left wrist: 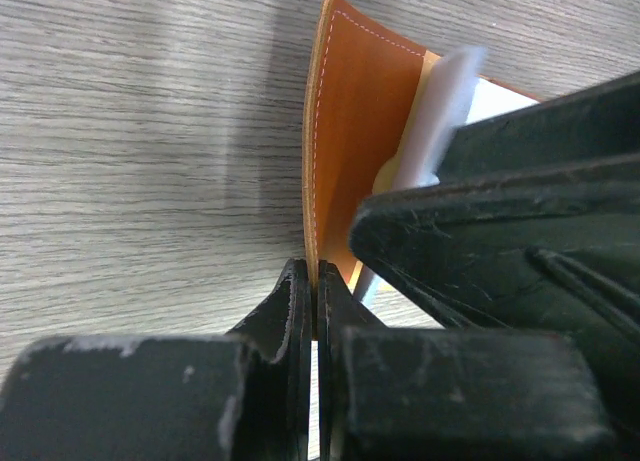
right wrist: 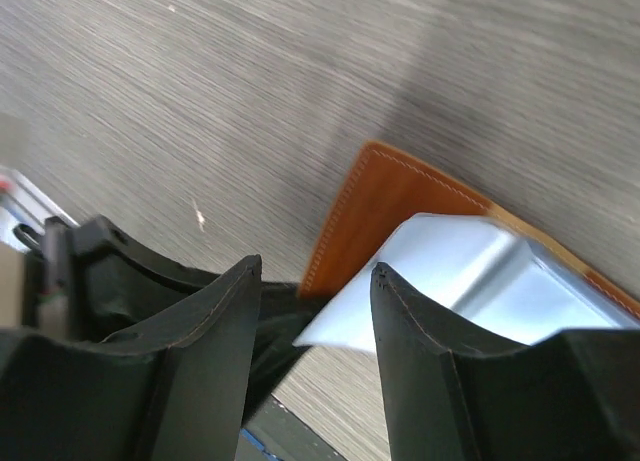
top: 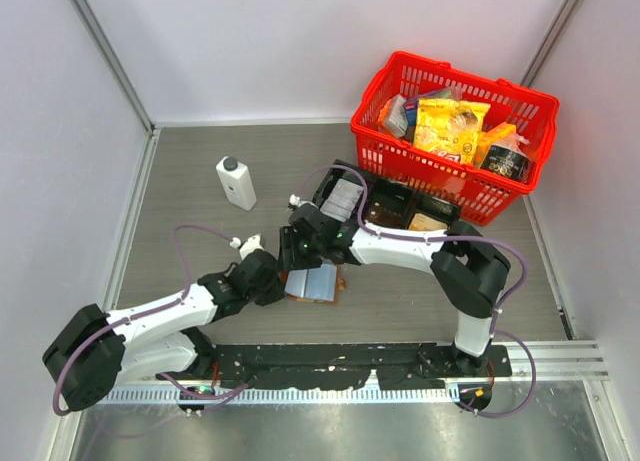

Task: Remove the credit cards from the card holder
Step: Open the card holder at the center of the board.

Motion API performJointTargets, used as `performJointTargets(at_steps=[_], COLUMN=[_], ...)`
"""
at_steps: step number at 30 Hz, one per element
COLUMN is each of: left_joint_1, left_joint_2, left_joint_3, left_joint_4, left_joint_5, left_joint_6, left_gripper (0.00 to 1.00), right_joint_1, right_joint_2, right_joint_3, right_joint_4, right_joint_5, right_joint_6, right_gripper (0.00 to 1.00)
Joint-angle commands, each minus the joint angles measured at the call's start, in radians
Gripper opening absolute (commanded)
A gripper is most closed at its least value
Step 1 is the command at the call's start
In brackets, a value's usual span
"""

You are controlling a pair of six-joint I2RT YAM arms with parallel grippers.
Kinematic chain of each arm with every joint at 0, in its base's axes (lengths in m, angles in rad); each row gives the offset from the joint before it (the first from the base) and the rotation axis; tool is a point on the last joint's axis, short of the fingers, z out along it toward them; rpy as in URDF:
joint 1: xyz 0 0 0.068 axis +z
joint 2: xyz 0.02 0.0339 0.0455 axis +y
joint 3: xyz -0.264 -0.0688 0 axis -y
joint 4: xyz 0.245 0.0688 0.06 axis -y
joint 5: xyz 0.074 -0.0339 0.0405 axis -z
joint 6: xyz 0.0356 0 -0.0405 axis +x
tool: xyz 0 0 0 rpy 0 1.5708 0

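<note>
Left jaws tight on the card holder (left wrist: 355,131) edge; right jaws apart, pale credit card (right wrist: 450,266) corner between them

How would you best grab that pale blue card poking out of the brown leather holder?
Probably by the free corner of the thin pale blue-grey card, which juts past the flat brown leather card holder. Come in from that open side, one finger on each face. The left tool clamps the holder's flap, steadying it.
</note>
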Motion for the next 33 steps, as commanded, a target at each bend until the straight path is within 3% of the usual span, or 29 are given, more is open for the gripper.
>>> performJointTargets(at_steps=[1,9,15,33], left_joint_1=[0.002,0.002,0.002,0.002], left_joint_2=[0.01,0.033,0.026,0.038], left_joint_3=[-0.036,-0.048,-0.071,-0.091], left_joint_4=[0.066,0.098,0.127,0.168], left_joint_5=[-0.007,-0.024,-0.024,0.008], left_joint_6=[-0.039,-0.094,-0.135,-0.185], left_gripper=[0.0,0.0,0.0,0.0], right_joint_1=[0.002,0.001,0.001,0.001], right_joint_2=[0.037,-0.112,-0.227,-0.194], right_joint_3=[0.127,0.096,-0.076,-0.195], right_joint_4=[-0.025,-0.257,-0.262,-0.099], right_joint_5=[-0.032,0.291,0.394,0.313], right_joint_6=[-0.053,-0.047,0.06,0.111], right_gripper=[0.53,0.57,0.63,0.63])
